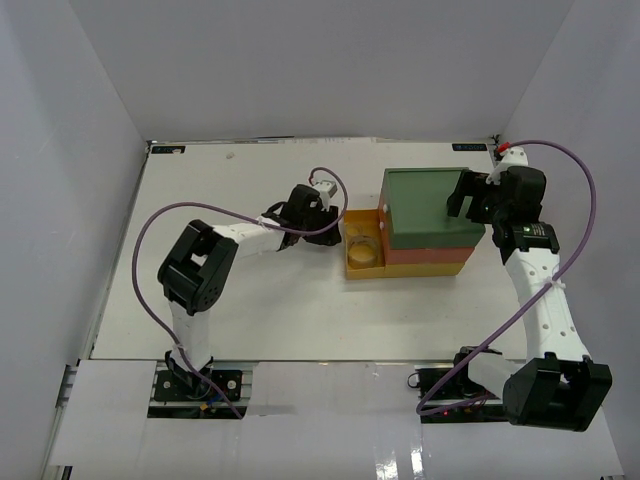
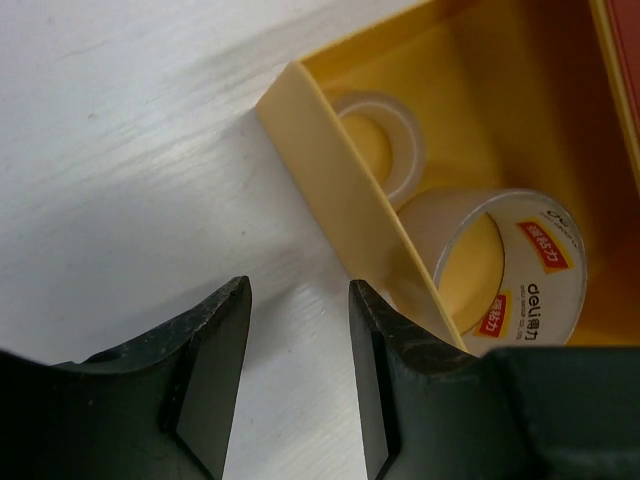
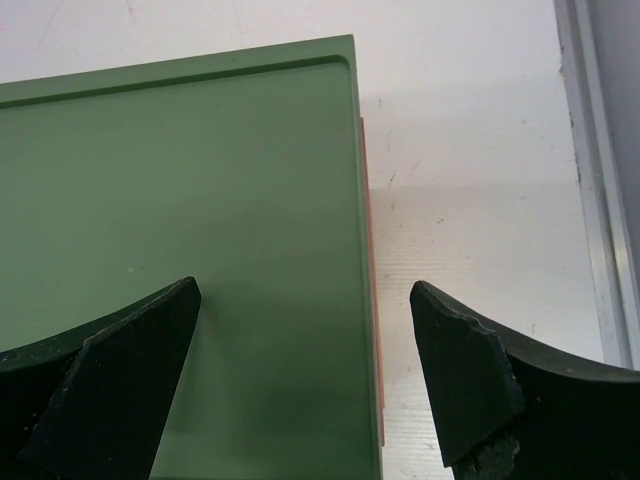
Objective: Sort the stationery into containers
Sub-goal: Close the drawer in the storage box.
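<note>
The containers are a stack of drawer trays: a dark green top, an orange-red middle and a yellow bottom drawer pulled out to the left. Two tape rolls lie in the yellow drawer: a pale one and a clear one with red labels; they show in the top view as tape rolls. My left gripper is open and empty over the table just outside the drawer's left wall. My right gripper is open, straddling the right edge of the green top. No highlighters or pens are in view.
The white table has grey walls on the left, back and right. A metal rail runs along the table's right edge, close to the stack. Purple cables loop above both arms.
</note>
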Robot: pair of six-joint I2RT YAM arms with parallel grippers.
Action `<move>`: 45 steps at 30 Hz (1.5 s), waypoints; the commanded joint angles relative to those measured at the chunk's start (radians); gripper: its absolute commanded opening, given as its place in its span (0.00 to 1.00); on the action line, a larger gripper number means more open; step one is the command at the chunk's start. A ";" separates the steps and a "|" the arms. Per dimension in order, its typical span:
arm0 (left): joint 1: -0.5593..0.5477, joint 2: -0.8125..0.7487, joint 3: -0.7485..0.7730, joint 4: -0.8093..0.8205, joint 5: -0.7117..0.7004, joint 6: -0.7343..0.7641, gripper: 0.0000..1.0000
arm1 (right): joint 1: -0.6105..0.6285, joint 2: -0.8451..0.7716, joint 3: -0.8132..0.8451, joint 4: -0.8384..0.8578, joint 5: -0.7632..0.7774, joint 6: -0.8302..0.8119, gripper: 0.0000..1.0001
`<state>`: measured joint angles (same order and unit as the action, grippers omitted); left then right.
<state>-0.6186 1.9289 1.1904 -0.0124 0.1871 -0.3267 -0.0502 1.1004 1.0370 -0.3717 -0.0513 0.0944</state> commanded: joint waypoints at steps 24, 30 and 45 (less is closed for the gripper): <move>-0.124 0.199 0.353 0.035 0.055 -0.107 0.58 | 0.001 -0.005 0.014 0.017 -0.113 0.022 0.91; -0.101 0.055 0.258 -0.024 -0.026 -0.094 0.61 | 0.001 -0.083 0.096 -0.027 -0.061 -0.004 0.90; 0.005 -0.707 -0.061 -0.348 -0.382 0.031 0.95 | 0.024 -0.497 0.092 -0.110 0.091 -0.064 0.90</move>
<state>-0.6113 1.3849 1.1572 -0.2562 -0.0727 -0.3454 -0.0433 0.6586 1.1416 -0.4736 0.0013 0.0486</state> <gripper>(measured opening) 0.920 0.901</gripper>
